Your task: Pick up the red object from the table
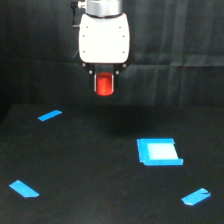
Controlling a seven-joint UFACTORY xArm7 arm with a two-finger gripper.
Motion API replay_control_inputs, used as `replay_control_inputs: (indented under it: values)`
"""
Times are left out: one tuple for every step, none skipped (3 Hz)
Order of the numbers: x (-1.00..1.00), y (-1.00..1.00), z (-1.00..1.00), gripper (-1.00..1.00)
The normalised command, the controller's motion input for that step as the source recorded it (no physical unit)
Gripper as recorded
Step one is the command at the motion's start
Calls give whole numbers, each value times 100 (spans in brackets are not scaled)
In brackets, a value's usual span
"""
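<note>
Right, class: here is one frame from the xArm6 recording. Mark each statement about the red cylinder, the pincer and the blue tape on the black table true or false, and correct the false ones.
1. The small bright red-orange cylinder lies on the matte black table. False: it is held up in the air, clear of the table.
2. The white-bodied pincer is shut on the cylinder. True.
3. The light blue square patch sits directly under the cylinder. False: it lies toward the exterior view's right.
4. Three separate blue tape strips are on the table. True.
</note>
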Motion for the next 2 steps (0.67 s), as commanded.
replay_control_inputs:
  values:
    - [4,-1,0,-92]
    - [-6,14,3,-98]
